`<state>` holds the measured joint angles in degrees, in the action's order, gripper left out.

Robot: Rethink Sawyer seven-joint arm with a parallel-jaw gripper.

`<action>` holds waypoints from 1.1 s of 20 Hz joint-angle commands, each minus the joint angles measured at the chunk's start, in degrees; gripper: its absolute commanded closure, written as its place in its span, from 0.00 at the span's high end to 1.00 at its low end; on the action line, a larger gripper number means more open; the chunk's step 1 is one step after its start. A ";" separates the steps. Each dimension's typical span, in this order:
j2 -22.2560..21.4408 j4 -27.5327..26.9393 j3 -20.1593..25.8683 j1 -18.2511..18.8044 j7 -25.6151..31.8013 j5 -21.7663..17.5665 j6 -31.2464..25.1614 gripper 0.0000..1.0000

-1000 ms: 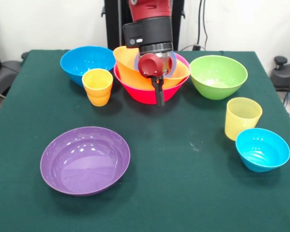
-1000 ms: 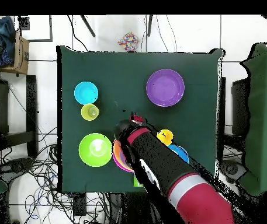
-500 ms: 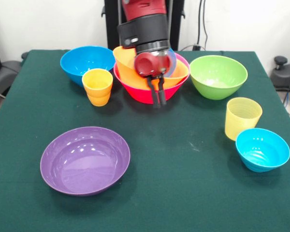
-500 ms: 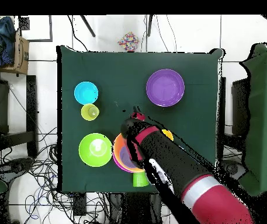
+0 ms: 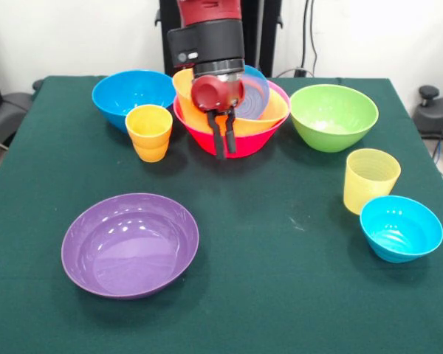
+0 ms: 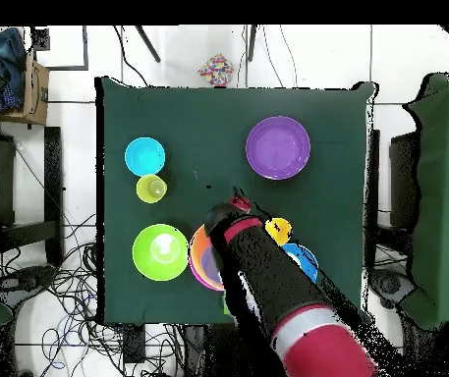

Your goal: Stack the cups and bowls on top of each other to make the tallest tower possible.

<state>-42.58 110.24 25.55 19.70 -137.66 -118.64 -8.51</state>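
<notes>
The tower is a big pink bowl (image 5: 264,139) with an orange bowl (image 5: 187,91) nested in it and a small blue bowl (image 5: 255,94) tilted inside that. My gripper (image 5: 224,144) hangs in front of the pink bowl's near wall, open by a narrow gap, with nothing between its fingers. To its left stand an orange cup (image 5: 149,131) and a blue bowl (image 5: 133,91). A green bowl (image 5: 332,116), a pale yellow cup (image 5: 370,179) and a small blue bowl (image 5: 400,227) sit on the right. The purple bowl (image 5: 130,243) lies near left. In the overhead view the arm covers much of the tower (image 6: 202,261).
The green table (image 5: 280,295) carries all the pieces. In the overhead view the purple bowl (image 6: 278,147), small blue bowl (image 6: 144,156), yellow cup (image 6: 150,188) and green bowl (image 6: 160,251) lie apart from the arm. Cables and chairs surround the table.
The gripper has shifted left along the pink bowl's front and turned, so both fingers now show side by side. The small blue bowl in the orange bowl is more exposed.
</notes>
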 commanded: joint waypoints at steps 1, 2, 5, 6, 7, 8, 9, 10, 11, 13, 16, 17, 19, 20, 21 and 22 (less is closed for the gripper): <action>0.64 -8.38 -16.80 -10.45 -2.74 -4.77 12.74 1.00; 0.88 -8.82 -17.56 -11.14 -4.09 -6.10 13.81 1.00; 1.11 -9.62 -18.79 -11.77 -7.28 -8.94 17.04 1.00; 0.92 -9.49 -18.25 -11.06 -8.92 -9.09 19.17 1.00; 1.37 -10.30 -19.33 -11.64 -10.00 -9.20 20.42 1.00; 3.23 -12.43 -23.12 -14.63 -11.64 -9.50 22.62 0.00; 4.21 -13.55 -25.34 -16.64 -13.29 -10.78 23.72 0.00; 5.18 -14.67 -27.56 -18.64 -14.95 -12.07 24.82 0.00; 6.16 -15.79 -29.77 -20.65 -16.60 -13.35 25.92 0.00; 8.42 -18.14 -34.31 -23.95 -16.93 -14.52 26.90 0.00; 8.91 -20.46 -36.11 -24.99 -19.49 -14.26 30.53 0.00; 8.67 -21.22 -37.18 -25.73 -21.02 -14.63 32.60 0.00; 9.40 -23.21 -40.26 -27.83 -23.83 -16.23 36.46 0.00; 10.43 -24.30 -42.26 -28.98 -24.95 -17.40 38.30 0.00; 11.33 -25.15 -43.99 -29.71 -25.26 -18.57 39.92 0.00; 11.53 -25.62 -44.94 -29.72 -24.67 -19.08 40.86 0.00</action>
<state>-35.25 92.03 -14.30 -8.28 -146.77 -133.25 26.05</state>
